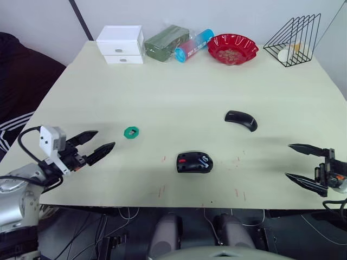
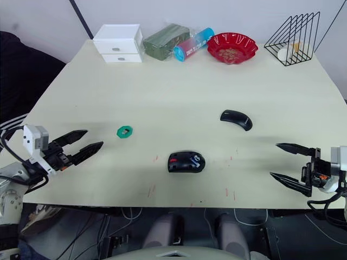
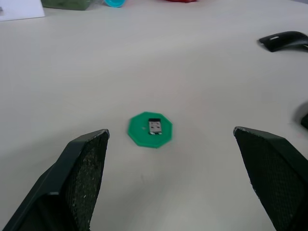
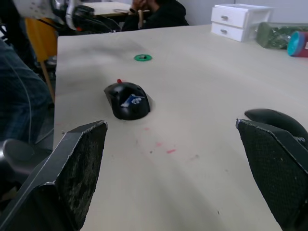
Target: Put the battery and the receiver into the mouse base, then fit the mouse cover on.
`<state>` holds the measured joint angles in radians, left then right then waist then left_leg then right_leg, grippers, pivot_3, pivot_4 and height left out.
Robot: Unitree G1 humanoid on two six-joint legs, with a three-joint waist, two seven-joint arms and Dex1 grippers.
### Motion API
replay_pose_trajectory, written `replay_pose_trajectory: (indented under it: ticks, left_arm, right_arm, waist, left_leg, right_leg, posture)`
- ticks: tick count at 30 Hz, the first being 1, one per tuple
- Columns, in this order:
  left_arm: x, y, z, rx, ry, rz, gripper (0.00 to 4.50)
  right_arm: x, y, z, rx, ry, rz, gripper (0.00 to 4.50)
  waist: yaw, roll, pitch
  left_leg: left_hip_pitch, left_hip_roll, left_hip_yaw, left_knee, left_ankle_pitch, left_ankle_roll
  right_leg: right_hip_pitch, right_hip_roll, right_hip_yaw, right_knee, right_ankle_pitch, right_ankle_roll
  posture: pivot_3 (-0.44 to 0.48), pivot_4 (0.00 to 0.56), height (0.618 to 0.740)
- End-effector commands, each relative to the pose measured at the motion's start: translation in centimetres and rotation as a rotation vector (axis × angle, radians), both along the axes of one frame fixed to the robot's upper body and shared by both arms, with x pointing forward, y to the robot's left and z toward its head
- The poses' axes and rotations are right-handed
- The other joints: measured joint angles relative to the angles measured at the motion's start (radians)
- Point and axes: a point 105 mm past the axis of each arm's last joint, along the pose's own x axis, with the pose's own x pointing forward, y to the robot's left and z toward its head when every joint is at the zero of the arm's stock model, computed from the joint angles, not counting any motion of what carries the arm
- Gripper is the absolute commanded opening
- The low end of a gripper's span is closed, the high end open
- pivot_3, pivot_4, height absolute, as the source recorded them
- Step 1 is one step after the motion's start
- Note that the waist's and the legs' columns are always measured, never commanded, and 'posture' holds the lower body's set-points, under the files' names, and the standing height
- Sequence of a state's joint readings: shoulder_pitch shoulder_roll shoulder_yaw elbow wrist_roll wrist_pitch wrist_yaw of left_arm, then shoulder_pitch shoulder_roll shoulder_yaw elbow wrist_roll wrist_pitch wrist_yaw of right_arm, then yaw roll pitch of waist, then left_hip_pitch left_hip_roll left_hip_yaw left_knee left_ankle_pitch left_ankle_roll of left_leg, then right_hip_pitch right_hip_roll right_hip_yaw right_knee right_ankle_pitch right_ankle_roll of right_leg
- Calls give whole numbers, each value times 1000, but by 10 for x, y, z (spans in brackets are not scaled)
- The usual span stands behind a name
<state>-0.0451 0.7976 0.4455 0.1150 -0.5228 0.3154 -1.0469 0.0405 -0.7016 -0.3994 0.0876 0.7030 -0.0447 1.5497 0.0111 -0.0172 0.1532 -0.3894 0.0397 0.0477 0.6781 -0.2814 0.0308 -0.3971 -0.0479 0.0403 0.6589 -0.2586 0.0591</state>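
Black mouse base [image 1: 194, 162] lies near the table's front edge [image 1: 162, 206], between two open, empty end effectors.

Along the far edge of the pale bench [image 1: 179, 86] stand a white two-drawer box [image 1: 121, 44], a green packet [image 1: 166, 42], a blue tube [image 1: 193, 45] lying down, a red bowl [image 1: 233, 49] and a black wire rack [image 1: 293, 40].
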Motion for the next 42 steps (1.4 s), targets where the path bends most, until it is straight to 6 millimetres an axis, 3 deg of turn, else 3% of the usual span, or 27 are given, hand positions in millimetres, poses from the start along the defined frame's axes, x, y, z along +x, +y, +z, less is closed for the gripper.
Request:
replay_pose_trajectory:
  ticks: [1, 5, 8, 12, 19, 42]
  left_arm:
    - [8, 6, 4, 56, 0, 3, 4430]
    - [17, 5, 1, 57, 33, -26, 4430]
    - [24, 4, -1, 94, 46, -39, 3772]
    - [30, 3, -2, 109, 57, -50, 1905]
    - [49, -8, -12, 150, 109, -98, 1905]
    - [65, -18, -15, 186, 84, -147, 1905]
  right_arm:
    - [2, 4, 8, 7, -35, 16, 4500]
    - [3, 6, 7, 10, -38, 22, 4500]
    - [4, 8, 7, 14, -43, 21, 4500]
    - [5, 9, 6, 17, -46, 19, 4500]
    - [4, 12, 3, 29, -57, 12, 4500]
    - [-1, 20, 0, 55, -67, 41, 4500]
  waist:
    - [-2, 0, 0]
    - [-2, 0, 0]
    - [-1, 0, 0]
    - [0, 0, 0]
    - [1, 0, 0]
    - [0, 0, 0]
  left_leg:
    - [0, 0, 0, 0, 0, 0]
    - [0, 0, 0, 0, 0, 0]
    - [0, 0, 0, 0, 0, 0]
    - [0, 0, 0, 0, 0, 0]
    - [-1, -1, 1, 0, 0, 0]
    - [-4, -1, 0, 4, 0, 0]
  right_leg:
    - [0, 0, 0, 0, 0, 0]
    - [0, 0, 0, 0, 0, 0]
    - [0, 0, 0, 1, 0, 0]
    - [0, 0, 0, 1, 0, 0]
    - [0, 1, -2, 1, 0, 0]
    - [-1, 1, -4, 2, 0, 0]
  posture:
    - [0, 150, 740]
    - [0, 150, 740]
    - [0, 150, 740]
    - [0, 150, 740]
    - [0, 150, 740]
    - [0, 150, 740]
